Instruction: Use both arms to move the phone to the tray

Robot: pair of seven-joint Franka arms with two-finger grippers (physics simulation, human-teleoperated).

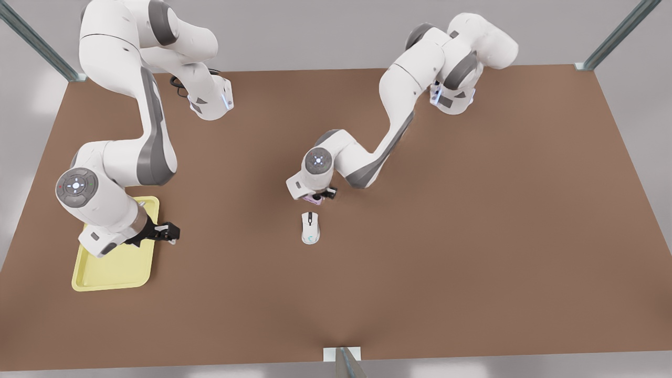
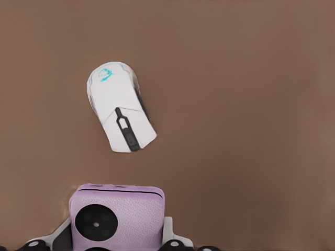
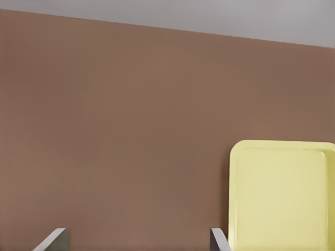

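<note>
Brown table (image 1: 472, 210): your left gripper (image 1: 321, 197) clamps the phone (image 2: 118, 217) just beside the mouse (image 1: 310, 228); right gripper (image 1: 167, 232) spread wide, at the tray (image 1: 105, 273).

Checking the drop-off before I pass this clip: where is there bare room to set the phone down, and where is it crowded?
The tray has bare floor on its near half; its far end sits under the right gripper, open and empty. Crowded: mid-table, where the left gripper is shut on the phone beside the mouse. The table is bare toward the front view's right.
</note>
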